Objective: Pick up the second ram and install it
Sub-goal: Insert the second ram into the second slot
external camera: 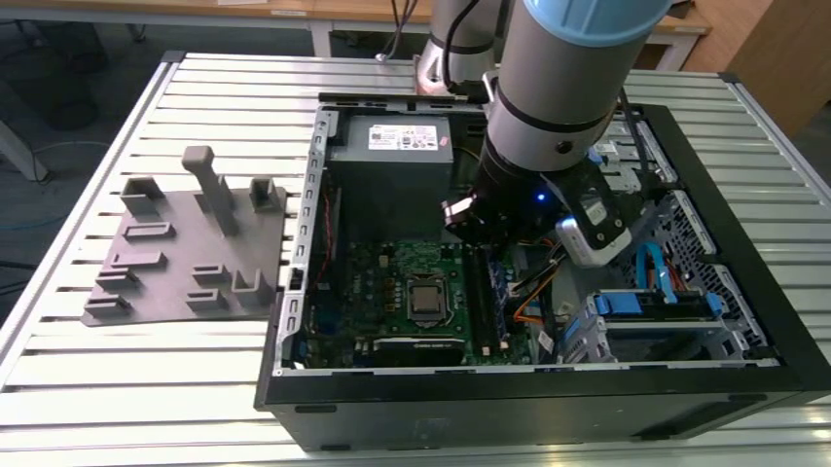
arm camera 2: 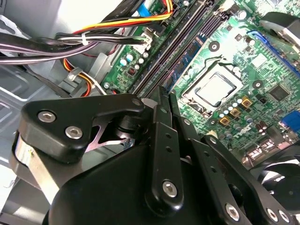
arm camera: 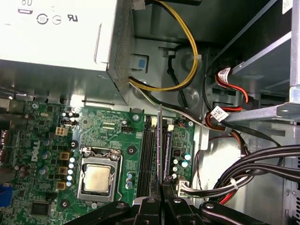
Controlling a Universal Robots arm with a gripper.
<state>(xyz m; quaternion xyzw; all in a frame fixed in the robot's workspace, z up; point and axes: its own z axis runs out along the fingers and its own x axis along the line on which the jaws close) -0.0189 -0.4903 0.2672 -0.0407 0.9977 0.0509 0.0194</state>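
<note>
In the first wrist view the second ram (arm camera: 161,140) shows edge-on as a thin upright strip pinched between my gripper (arm camera: 162,190) fingers. It hangs just over the long black memory slots (arm camera: 147,154) on the green motherboard (arm camera: 108,124). Right beside it, another blue-green memory stick (arm camera: 167,150) sits in a slot, also seen in the second wrist view (arm camera 2: 187,58). There my gripper (arm camera 2: 161,93) is closed tight above the slots. In the exterior view my gripper (external camera: 484,233) is down inside the open computer case (external camera: 727,292), over the board's slot row (external camera: 491,292).
Bundled cables (arm camera: 234,173) run close beside the slots. The processor socket (arm camera: 99,177) lies on the slots' other side. A power supply box (external camera: 396,146) fills the case's far end, a drive cage (external camera: 656,306) the exterior view's right. The grey moulded tray (external camera: 169,253) rests outside on the slatted table.
</note>
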